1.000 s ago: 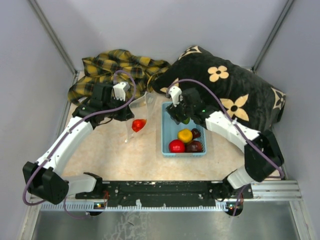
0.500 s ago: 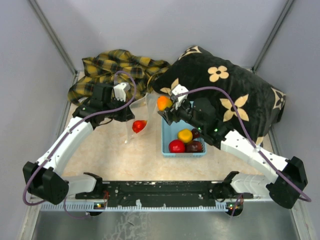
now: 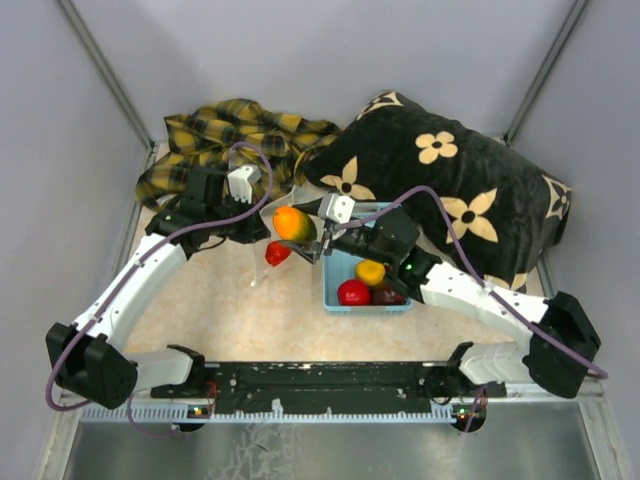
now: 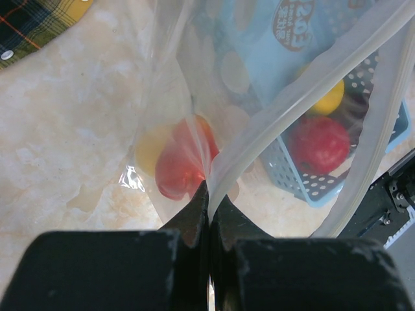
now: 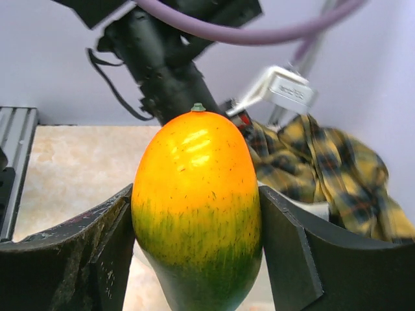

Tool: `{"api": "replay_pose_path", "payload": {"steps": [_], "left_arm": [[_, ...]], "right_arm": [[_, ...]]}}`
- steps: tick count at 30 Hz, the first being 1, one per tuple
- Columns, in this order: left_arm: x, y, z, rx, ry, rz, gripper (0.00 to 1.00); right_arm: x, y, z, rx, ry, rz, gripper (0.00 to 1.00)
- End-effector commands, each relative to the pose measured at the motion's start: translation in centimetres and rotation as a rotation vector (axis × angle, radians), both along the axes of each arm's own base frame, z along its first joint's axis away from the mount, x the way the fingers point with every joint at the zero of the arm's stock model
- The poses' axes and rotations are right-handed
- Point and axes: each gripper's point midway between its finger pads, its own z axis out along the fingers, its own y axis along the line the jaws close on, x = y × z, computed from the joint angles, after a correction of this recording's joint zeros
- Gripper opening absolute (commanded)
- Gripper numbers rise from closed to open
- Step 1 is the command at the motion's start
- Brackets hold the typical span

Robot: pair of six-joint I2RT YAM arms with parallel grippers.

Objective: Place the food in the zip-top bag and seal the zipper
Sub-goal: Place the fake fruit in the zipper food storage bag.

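Beige table (image 3: 200, 300), near to far. My left fingers (image 4: 193, 220): pressed together on the zip-top bag (image 4: 181, 78) edge, red fruit (image 4: 181, 162) inside. My right fingers (image 5: 104, 240): clamping the green-to-orange fruit (image 5: 198, 207) over the bag. Blue basket (image 3: 329, 270) just beside, holding more fruits (image 3: 370, 271). Beyond: plaid cloth (image 3: 220, 135), flowered pillow (image 3: 450, 190).

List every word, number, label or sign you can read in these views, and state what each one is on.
"203": white digits on a blue label at the zip-top bag. I cannot tell whether it is printed on the bag or seen through it.
A smaller white line under those digits is too blurred to read.
The top view and the right wrist view show no readable text.
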Motion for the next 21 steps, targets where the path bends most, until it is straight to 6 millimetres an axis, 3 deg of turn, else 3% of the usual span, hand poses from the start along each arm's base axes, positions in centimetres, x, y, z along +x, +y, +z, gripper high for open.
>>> {"api": "replay_pose_path", "payload": {"steps": [1, 13, 21], "left_arm": [[0.0, -0.4, 0.6, -0.032, -0.018, -0.017, 0.00], [-0.3, -0.8, 0.8, -0.054, -0.016, -0.041, 0.00], [-0.6, -0.9, 0.7, -0.063, -0.017, -0.052, 0.00]], "right_arm": [[-3.5, 1.5, 4.9, 0.157, -0.280, 0.196, 0.40], [-3.2, 5.0, 3.4, 0.186, -0.405, 0.310, 0.38], [-0.7, 5.4, 1.6, 0.143, -0.399, 0.242, 0.38]]}}
